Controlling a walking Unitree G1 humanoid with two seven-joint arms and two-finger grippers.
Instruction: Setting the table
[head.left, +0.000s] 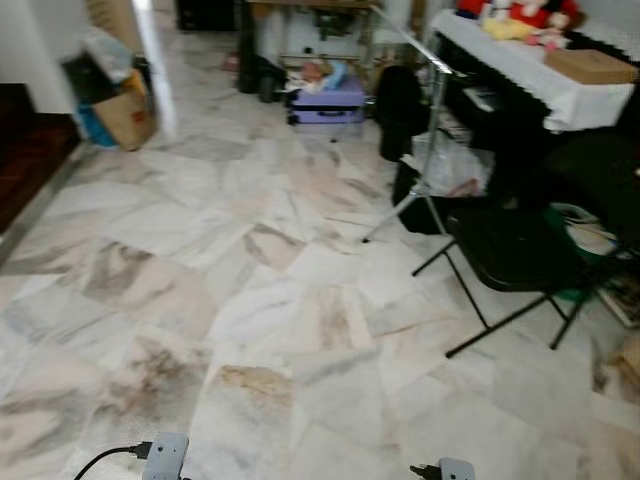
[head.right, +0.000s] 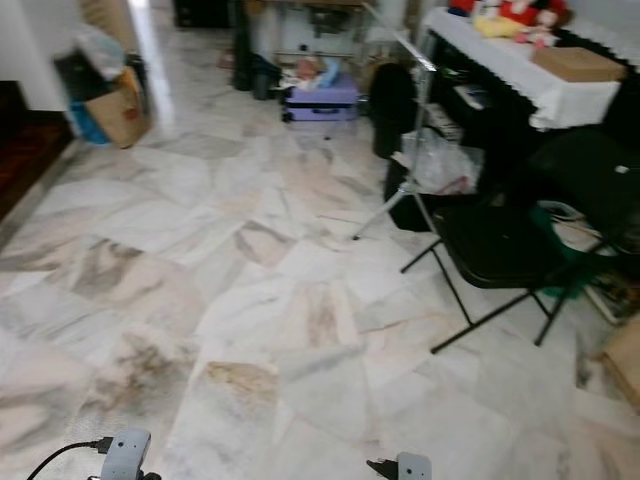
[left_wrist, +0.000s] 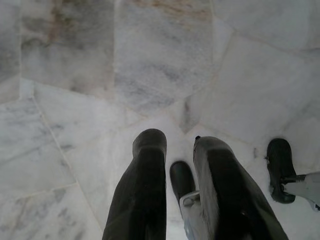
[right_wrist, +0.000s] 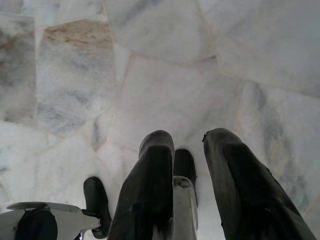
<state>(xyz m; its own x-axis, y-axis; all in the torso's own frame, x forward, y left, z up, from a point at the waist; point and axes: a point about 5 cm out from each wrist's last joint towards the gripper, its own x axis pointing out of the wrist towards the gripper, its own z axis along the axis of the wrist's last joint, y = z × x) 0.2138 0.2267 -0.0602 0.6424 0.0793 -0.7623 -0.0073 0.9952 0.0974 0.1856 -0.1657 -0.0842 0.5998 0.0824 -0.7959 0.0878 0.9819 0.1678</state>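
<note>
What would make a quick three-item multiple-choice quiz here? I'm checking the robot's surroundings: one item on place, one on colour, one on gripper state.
1. Where does the folding chair stand?
A. right of the robot
B. left, by the doorway
C. on the table

2. What colour is the suitcase?
A. red
B. purple
C. green

3. How is the left gripper?
A. shut on a plate
B. shut on a cup
C. open, holding nothing

Answers: 1 A, it stands at the right of the head views; 2 B, its shell is lilac; 3 C, floor shows between its fingers.
</note>
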